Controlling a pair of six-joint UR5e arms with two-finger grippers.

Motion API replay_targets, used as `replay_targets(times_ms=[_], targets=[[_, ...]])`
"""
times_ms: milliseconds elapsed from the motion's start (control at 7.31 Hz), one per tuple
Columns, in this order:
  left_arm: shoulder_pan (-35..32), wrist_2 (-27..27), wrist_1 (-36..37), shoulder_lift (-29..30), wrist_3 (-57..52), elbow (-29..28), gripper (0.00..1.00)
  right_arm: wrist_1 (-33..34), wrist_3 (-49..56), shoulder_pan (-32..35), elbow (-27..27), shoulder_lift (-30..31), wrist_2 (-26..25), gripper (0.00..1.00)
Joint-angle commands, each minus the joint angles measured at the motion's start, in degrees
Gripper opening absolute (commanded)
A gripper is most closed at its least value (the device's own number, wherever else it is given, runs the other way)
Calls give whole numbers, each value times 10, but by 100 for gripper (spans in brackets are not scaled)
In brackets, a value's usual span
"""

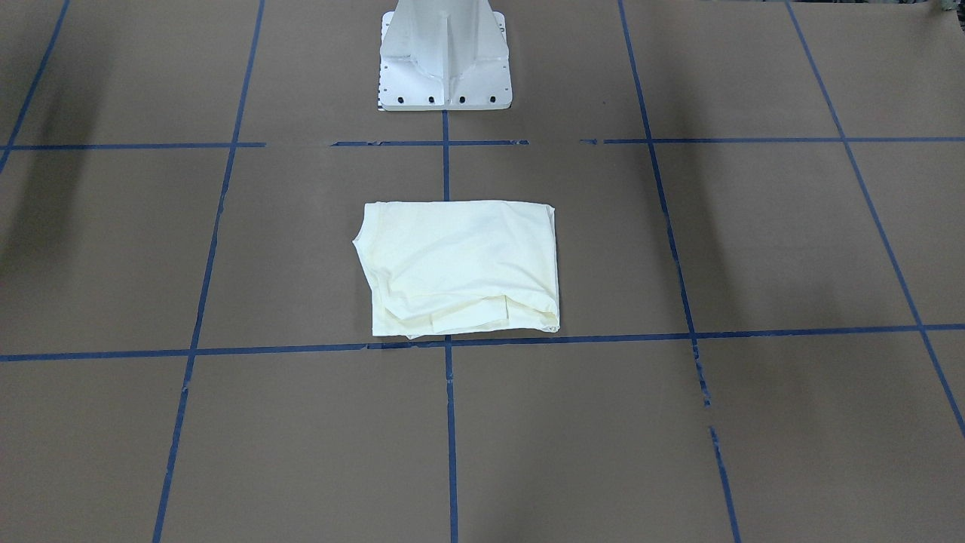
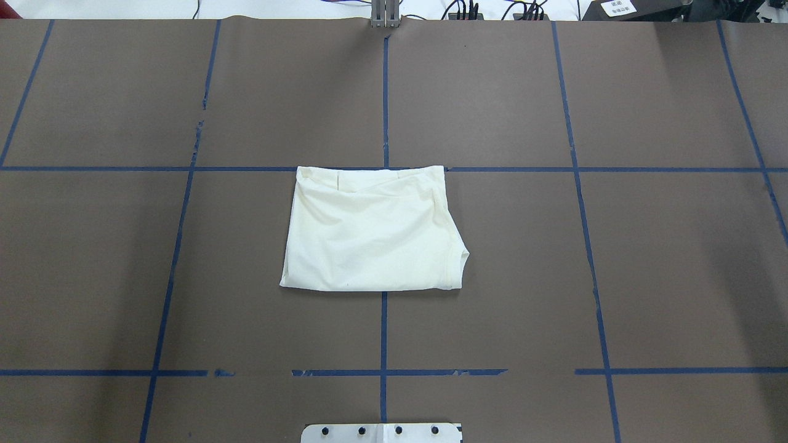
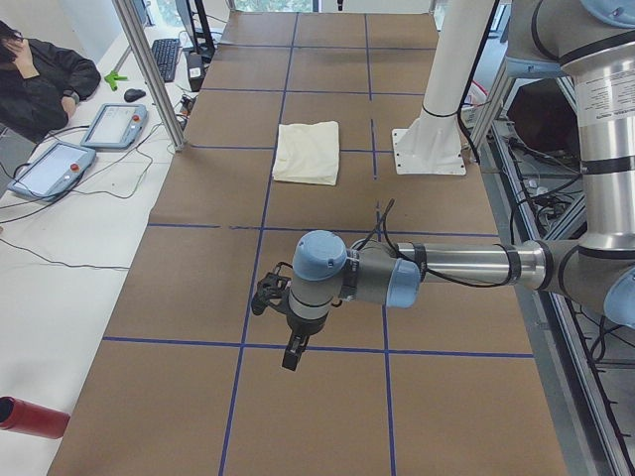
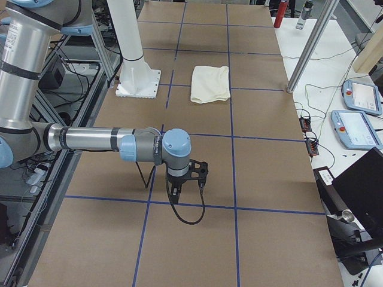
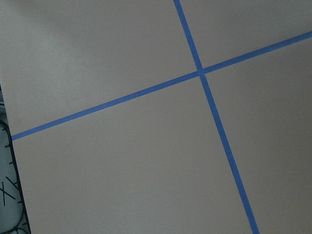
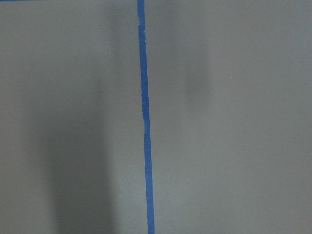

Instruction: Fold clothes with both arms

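Overhead exterior shows the wide brown paper-covered tabletop (image 2: pixel 677 277) crossed by a grid of blue tape lines (image 2: pixel 385 92). In the exterior left view, the grey-and-silver left arm (image 3: pixel 456 266) with light blue joint caps reaches out low over the tabletop's left end. The matching right arm (image 4: pixel 90 139) does the same at the opposite end. The white metal pedestal base (image 1: pixel 445 68) stands at the robot's edge, on the centre line. The cream long-sleeved T-shirt (image 2: pixel 369 237) lies in the middle of the tabletop, just beyond the pedestal. It is folded into a rough rectangle, plain side up, straddling the centre tape line, well apart from both arms. The black left fingers (image 3: pixel 292 352) and right fingers (image 4: pixel 173 190) point down above bare tabletop; I cannot tell how wide either pair stands.
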State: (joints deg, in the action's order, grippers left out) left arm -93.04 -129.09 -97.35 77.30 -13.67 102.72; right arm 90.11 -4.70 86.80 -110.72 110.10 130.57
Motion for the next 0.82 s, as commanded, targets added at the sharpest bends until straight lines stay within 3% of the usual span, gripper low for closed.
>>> replay_targets(times_ms=[0, 684], targets=[[0, -26, 43, 0, 0, 4, 100, 2, 58, -2, -2, -1, 4, 100], [1, -49, 62, 1, 7, -2, 100, -4, 55, -1, 2, 1, 10, 100]])
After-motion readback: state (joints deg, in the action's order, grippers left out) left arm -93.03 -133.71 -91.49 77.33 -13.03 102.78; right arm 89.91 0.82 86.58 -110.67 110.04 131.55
